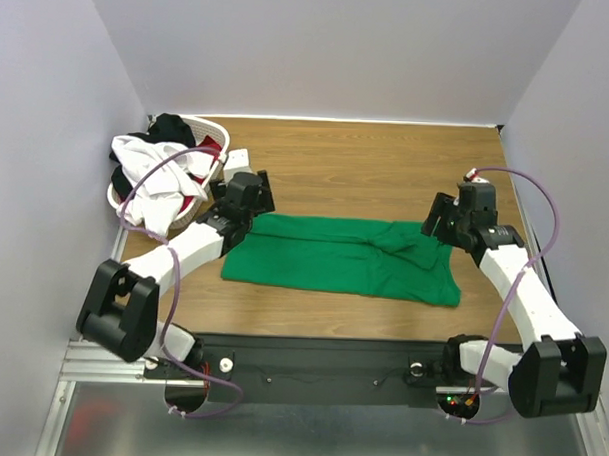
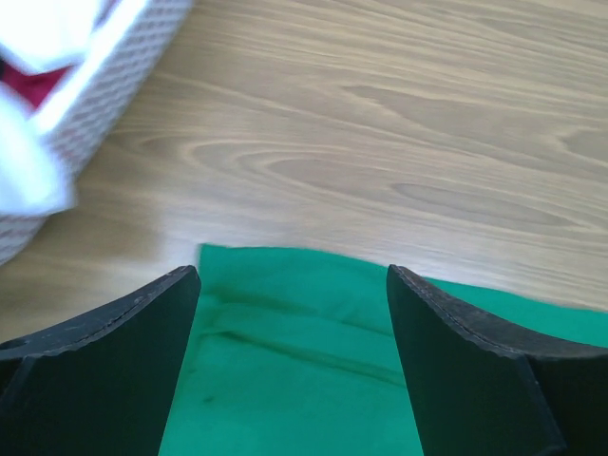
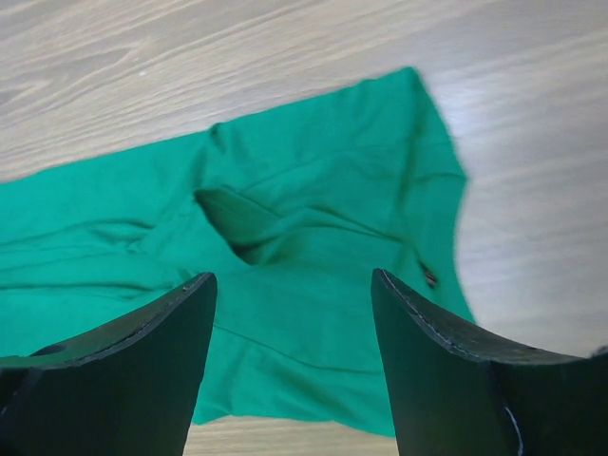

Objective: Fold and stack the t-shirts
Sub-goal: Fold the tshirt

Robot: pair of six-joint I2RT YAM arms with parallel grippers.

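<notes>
A bright green t-shirt (image 1: 344,256) lies folded into a long band across the middle of the wooden table, with a bunched crease near its right end. My left gripper (image 1: 247,198) hovers open over the shirt's left far corner (image 2: 285,313); nothing is between its fingers. My right gripper (image 1: 451,225) hovers open over the shirt's right end (image 3: 313,237), also empty. White, black and red t-shirts (image 1: 158,178) are piled in and over the laundry basket at the back left.
The white lattice laundry basket (image 1: 216,137) stands at the back left, close to my left gripper, and shows in the left wrist view (image 2: 104,85). Bare wooden table (image 1: 387,161) stretches behind the shirt.
</notes>
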